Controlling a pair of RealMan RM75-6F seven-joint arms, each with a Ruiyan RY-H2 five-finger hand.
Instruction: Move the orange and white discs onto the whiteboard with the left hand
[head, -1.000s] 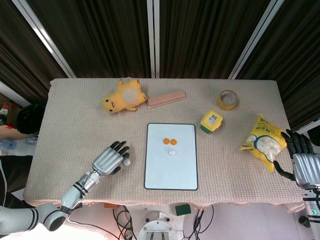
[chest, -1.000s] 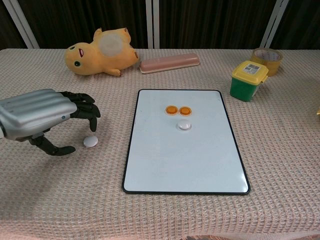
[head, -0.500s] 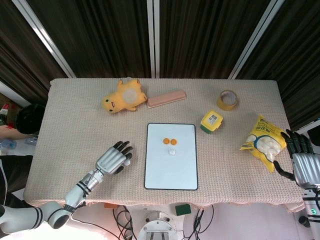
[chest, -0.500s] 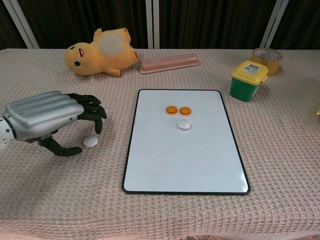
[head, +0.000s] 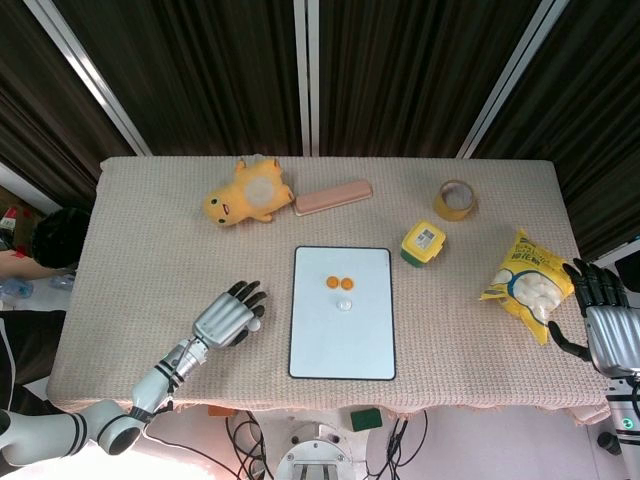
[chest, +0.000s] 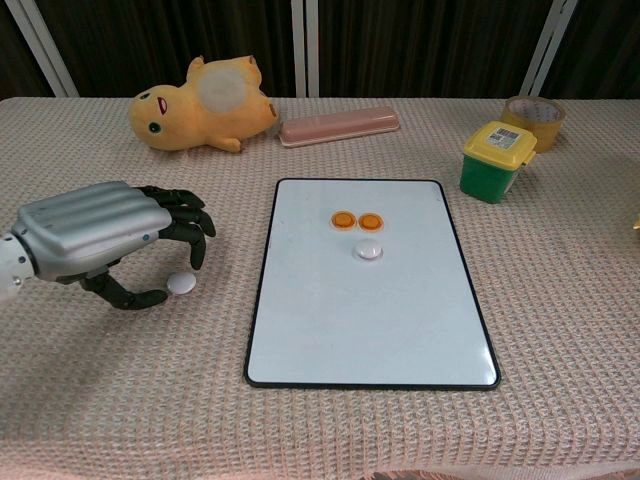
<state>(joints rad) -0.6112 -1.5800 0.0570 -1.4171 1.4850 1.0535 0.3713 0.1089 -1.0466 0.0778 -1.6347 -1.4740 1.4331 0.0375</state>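
Observation:
Two orange discs (head: 340, 283) (chest: 357, 220) lie side by side on the whiteboard (head: 342, 345) (chest: 370, 320), with a white disc (head: 344, 304) (chest: 370, 251) just below them. A second white disc (head: 256, 323) (chest: 181, 283) lies on the cloth left of the board. My left hand (head: 224, 320) (chest: 95, 240) arches over this disc, fingers curled above it and the thumb tip at its left edge; the disc still rests on the table. My right hand (head: 603, 325) stays at the table's right edge, fingers apart, holding nothing.
A yellow plush toy (head: 248, 193) (chest: 200, 104) and a pink case (head: 333, 196) (chest: 340, 126) lie behind the board. A tape roll (head: 455, 199) (chest: 532, 110), a green yellow-lidded container (head: 423, 243) (chest: 497, 158) and a snack bag (head: 528, 285) sit to the right.
My left hand has slid a little to the right, over the loose white disc, and its thumb has come in against the disc. The right hand has not moved.

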